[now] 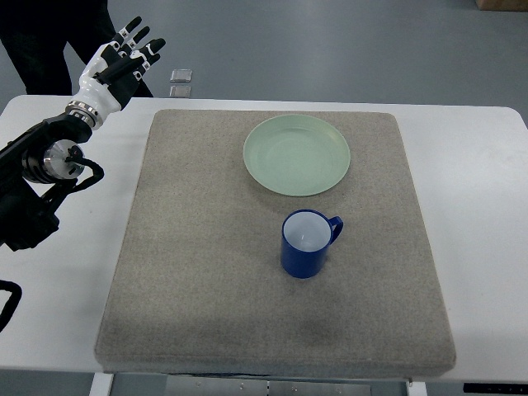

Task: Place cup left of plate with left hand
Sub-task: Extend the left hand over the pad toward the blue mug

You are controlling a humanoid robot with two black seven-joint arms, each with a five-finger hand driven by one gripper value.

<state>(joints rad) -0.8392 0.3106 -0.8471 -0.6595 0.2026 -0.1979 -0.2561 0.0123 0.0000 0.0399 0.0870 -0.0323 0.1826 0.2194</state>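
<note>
A blue cup (307,243) with a white inside stands upright on the grey mat (198,272), its handle pointing to the upper right. A pale green plate (296,154) lies on the mat just behind the cup. My left hand (125,58) is raised over the table's far left corner, fingers spread and holding nothing, well away from the cup. The right arm does not show.
The mat covers most of the white table (474,190). A person in dark clothes (49,41) stands behind the table's far left corner. Two small square plates (181,82) lie on the floor beyond the table edge.
</note>
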